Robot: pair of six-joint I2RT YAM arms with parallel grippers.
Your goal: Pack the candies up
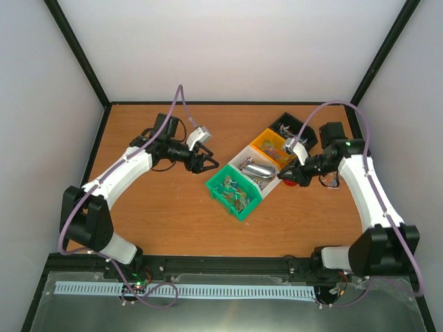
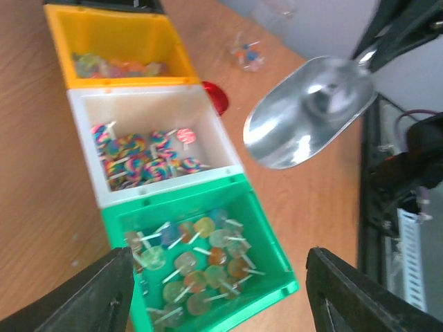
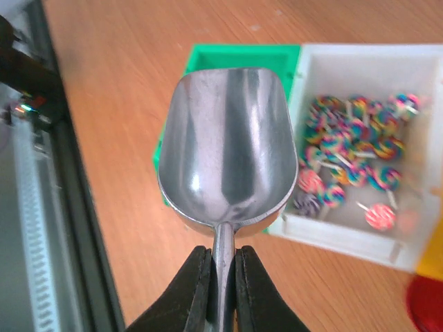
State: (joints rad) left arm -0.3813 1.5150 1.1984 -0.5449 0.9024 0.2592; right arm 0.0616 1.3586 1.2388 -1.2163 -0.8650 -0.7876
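The candies lie in a row of bins: pale lollipops [image 2: 197, 259] in the green bin [image 2: 266, 228], rainbow swirl lollipops [image 2: 142, 158] in the white bin [image 2: 149, 100], and soft-coloured sweets [image 2: 114, 66] in the yellow bin [image 2: 118, 28]. My left gripper [image 2: 218, 304] hangs open beside the green bin with nothing between its fingers. My right gripper [image 3: 223, 277] is shut on the handle of a silver scoop [image 3: 228, 138]. The scoop's bowl is empty and hovers over the white bin [image 3: 360, 59]. From above, the scoop [image 1: 256, 171] sits over the white bin.
A black bin [image 1: 294, 129] ends the row at the back right. A red round lid [image 1: 297, 181] lies by the right gripper [image 1: 284, 176]. A small clear packet of sweets [image 2: 248, 55] rests on the wood beyond the bins. The left gripper [image 1: 201, 164] is left of the row.
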